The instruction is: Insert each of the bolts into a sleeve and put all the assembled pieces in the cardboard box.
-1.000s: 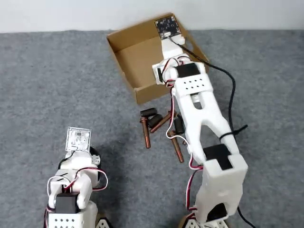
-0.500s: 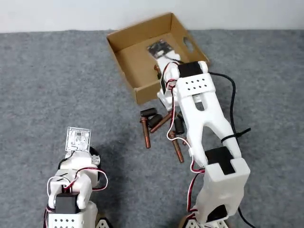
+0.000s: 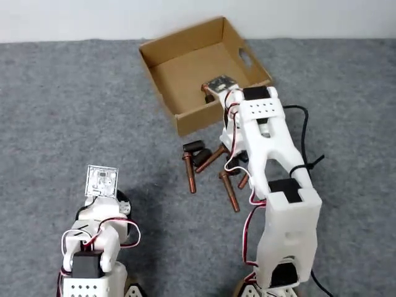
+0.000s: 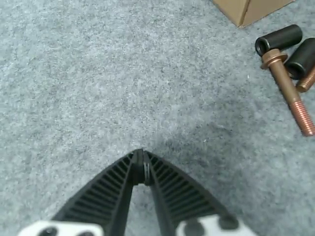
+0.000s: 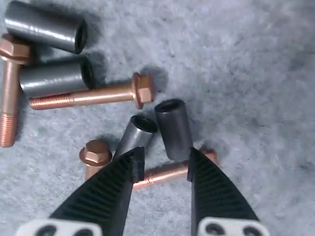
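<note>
Right gripper [image 5: 165,162]: my fingers are spread and hold nothing. The gripper hangs low over the cluster of loose parts on the grey worktop [image 3: 74,111], just in front of the cardboard box [image 3: 185,120].

Parts under the right gripper:
- A first bolt [image 5: 170,173] lies between my fingertips, its head partly hidden by one finger.
- A dark sleeve [image 5: 174,129] and a grey sleeve [image 5: 134,137] lie just beyond the fingertips and meet at one end.
- A second bolt [image 5: 93,156] lies beside the grey sleeve.
- A third bolt [image 5: 93,96] lies alongside a third sleeve [image 5: 54,77].
- A fourth sleeve [image 5: 47,27] and a fourth bolt [image 5: 9,93] lie farther off.

Left gripper [image 4: 142,167]: my fingers are pressed together and hold nothing. It sits low over bare worktop, well apart from the parts.

Cardboard box: open on top. A copper-coloured piece [image 3: 206,93] lies inside near the front wall. I cannot tell whether it carries a sleeve.
</note>
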